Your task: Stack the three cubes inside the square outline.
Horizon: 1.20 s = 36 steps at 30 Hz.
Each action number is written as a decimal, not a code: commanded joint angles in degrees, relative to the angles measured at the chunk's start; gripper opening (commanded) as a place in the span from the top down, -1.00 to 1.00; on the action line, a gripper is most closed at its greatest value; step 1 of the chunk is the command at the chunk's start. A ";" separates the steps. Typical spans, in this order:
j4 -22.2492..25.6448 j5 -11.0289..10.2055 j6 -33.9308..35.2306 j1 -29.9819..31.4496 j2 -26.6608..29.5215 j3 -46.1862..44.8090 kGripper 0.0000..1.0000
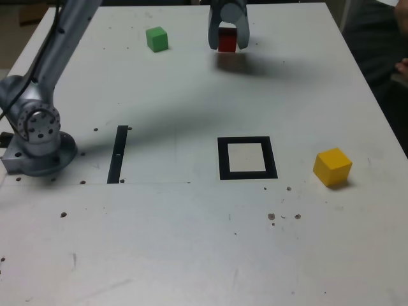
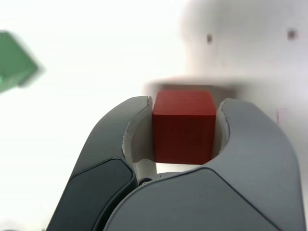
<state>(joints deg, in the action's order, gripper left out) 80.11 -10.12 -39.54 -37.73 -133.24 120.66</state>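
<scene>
White and matte, the desk [image 1: 191,255] fills nearly the whole exterior view and carries no brand, label or readable writing; only small dark specks and screw holes dot it. Its far edge runs along the top of that view, its side edge slants down the exterior view's right, and beyond that edge a person's dark sleeve [image 1: 382,44] and a bit of a hand show. Broad bare room lies across the near half of the desk and between the things on it.

One grey arm [image 1: 60,38] rises from a round base [image 1: 38,143] at the exterior view's left and reaches toward the far edge. One narrow black strip [image 1: 118,154] lies just beside the base. One square outline [image 1: 247,158], thick black with a white centre, sits near the middle with nothing in it.

Three cubes are counted. The yellow cube [image 1: 332,166] rests near the side edge, to the exterior view's right of the outline and apart from it. The green cube [image 1: 157,39] stands near the far edge. The red cube [image 1: 227,40] is well apart from the outline, beside the green one with a gap between, and the gripper [image 1: 227,43] is closed on it; in the wrist view its two grey fingers [image 2: 250,144] press the cube's opposite faces.
</scene>
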 commanded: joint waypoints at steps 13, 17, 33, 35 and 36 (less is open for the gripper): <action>-4.21 2.88 7.98 8.70 14.15 -18.37 0.35; -6.73 3.96 10.56 11.85 18.69 -24.55 0.35; -10.70 6.78 24.97 25.18 27.32 -36.87 0.35; -11.39 6.92 27.44 26.99 28.05 -38.60 0.35; -11.70 6.95 28.36 27.79 28.33 -39.24 0.35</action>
<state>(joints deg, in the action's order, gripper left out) 68.81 -3.22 -12.02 -10.77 -105.78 82.07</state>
